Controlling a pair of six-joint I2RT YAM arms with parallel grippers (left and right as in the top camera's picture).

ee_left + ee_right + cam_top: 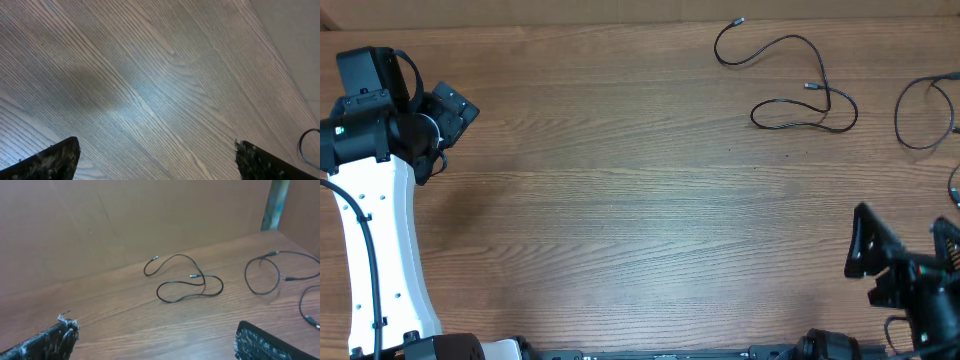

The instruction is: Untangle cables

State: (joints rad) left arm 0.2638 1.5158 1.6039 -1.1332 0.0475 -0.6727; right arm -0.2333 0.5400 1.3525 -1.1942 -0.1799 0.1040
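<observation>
Inspector: Report the left arm (375,250).
Technician: Its white forearm runs up the left edge of the overhead view, from the base at the bottom to a black wrist (360,125) near the top, where it bends to the right.
Inspector: And the left gripper (453,108)?
Technician: It is turned to the right with its jaws fully apart. In its own camera the fingers (52,161) sit at opposite lower corners.
Inspector: The right arm (920,300)?
Technician: It sits low in the right corner, and only its dark joints show.
Inspector: The right gripper (908,250)?
Technician: It points away from the base with its jaws spread wide. The fingertips (47,342) are speckled pale.
</observation>
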